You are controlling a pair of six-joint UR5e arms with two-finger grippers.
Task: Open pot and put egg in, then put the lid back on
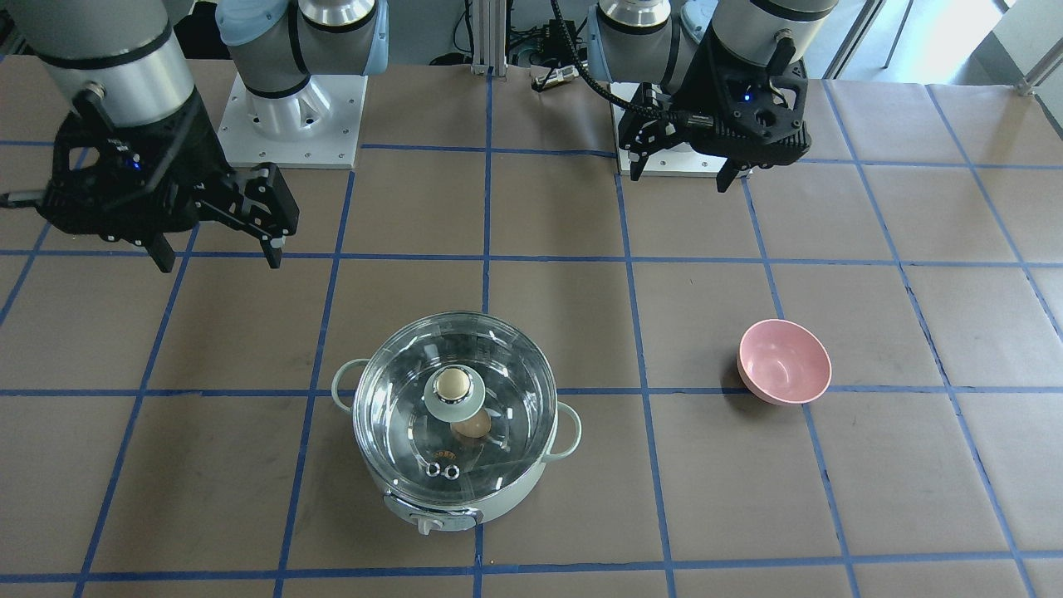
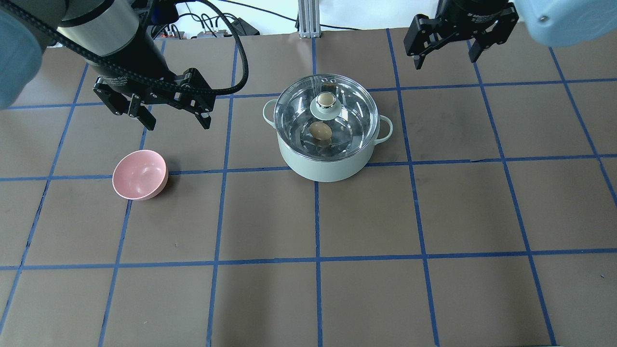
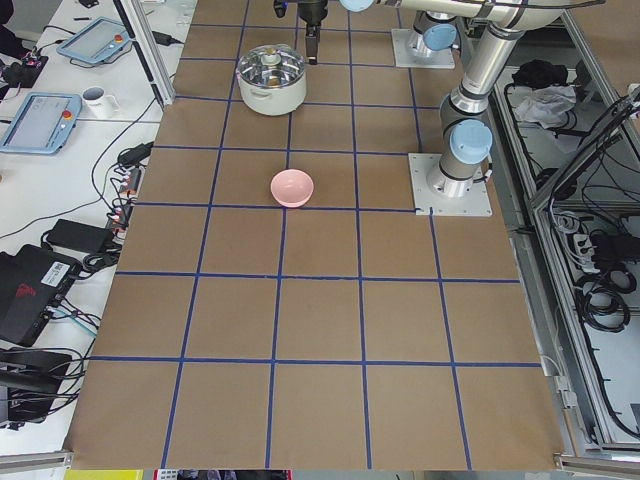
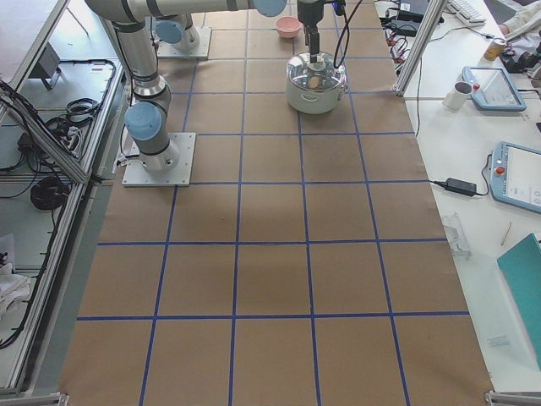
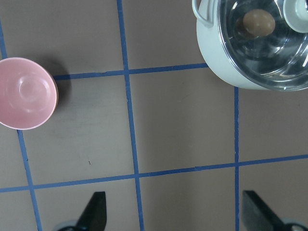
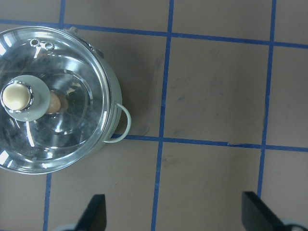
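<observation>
Overhead and front cameras face each other, both framing the pot [image 2: 328,166].

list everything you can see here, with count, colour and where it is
pot: one, pale mint green, mid-table
lid: one, clear glass with beige knob, seated on the pot
egg: one, tan, inside the pot under the lid
bowl: one, pink, empty, on the robot's left side, apart from the pot
table: one, brown with a blue tape grid
left gripper: one, black, open, above the table near the bowl
right gripper: one, black, open, above the table beside the pot
</observation>
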